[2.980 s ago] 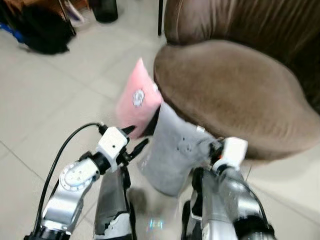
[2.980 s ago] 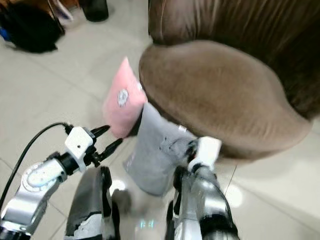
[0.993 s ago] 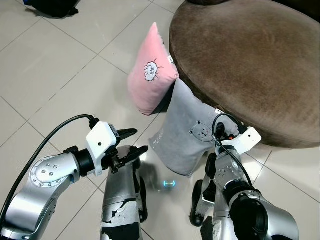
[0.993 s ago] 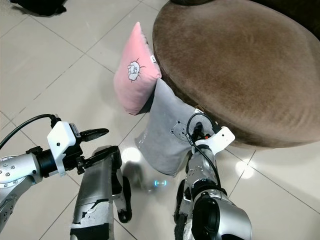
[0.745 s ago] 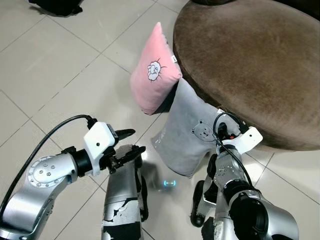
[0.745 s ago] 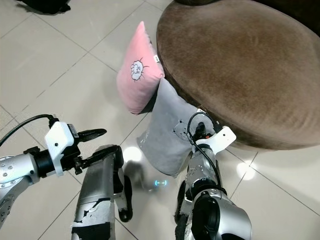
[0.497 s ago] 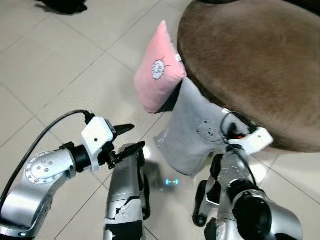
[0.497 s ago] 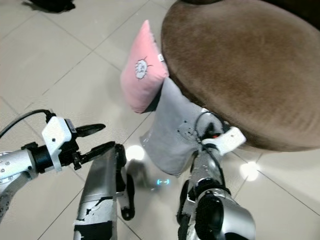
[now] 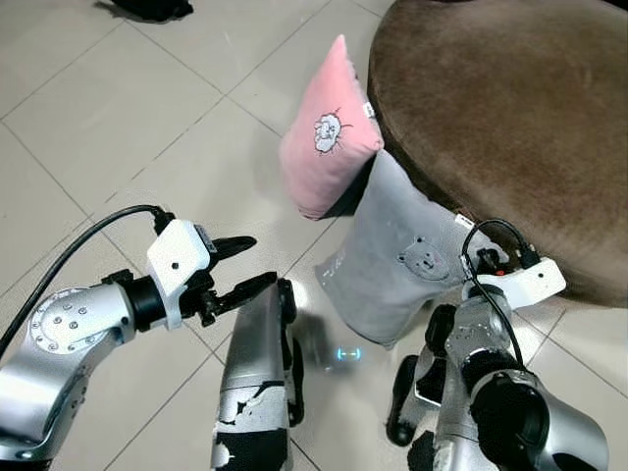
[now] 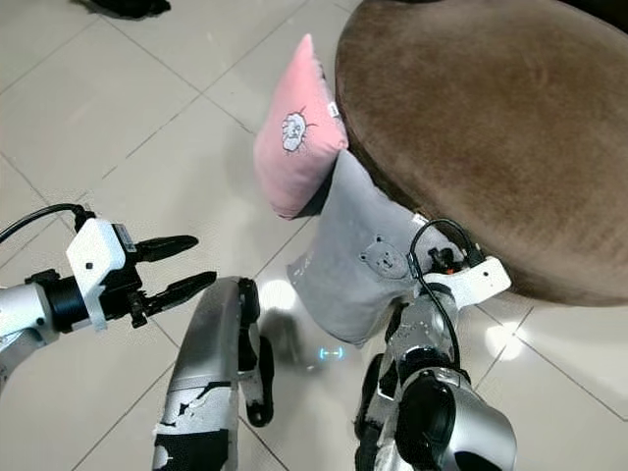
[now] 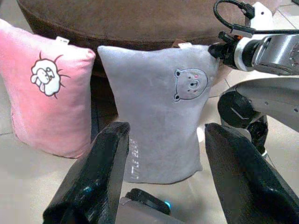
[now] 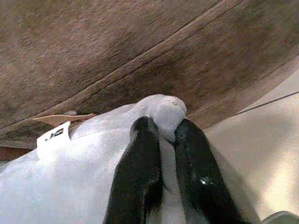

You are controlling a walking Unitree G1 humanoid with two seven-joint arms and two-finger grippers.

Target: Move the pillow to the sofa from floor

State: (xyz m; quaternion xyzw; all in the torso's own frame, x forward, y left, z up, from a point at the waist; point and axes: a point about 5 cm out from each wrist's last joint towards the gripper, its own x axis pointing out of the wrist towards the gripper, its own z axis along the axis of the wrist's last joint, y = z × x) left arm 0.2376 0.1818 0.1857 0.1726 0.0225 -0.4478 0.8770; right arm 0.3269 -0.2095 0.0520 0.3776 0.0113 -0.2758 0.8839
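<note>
The right gripper (image 12: 161, 161) pinches the grey bear pillow (image 9: 392, 260) by its top corner. The left gripper (image 9: 243, 265) waits spread apart, well short of it. Best lift gently; that hold looks thin.

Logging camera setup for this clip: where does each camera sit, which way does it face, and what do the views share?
Left eye view: on the head, looking down at the tiled floor; shows both silver arms, the open left gripper and a leg.
Right eye view: the stereo twin, same downward scene, with the pink pillow against the brown sofa.
Left wrist view: along the left fingers, facing the grey pillow and the right arm.
Right wrist view: along the right gripper, pinching the grey pillow's corner under the sofa edge.
Shared: all four show the grey pillow.
</note>
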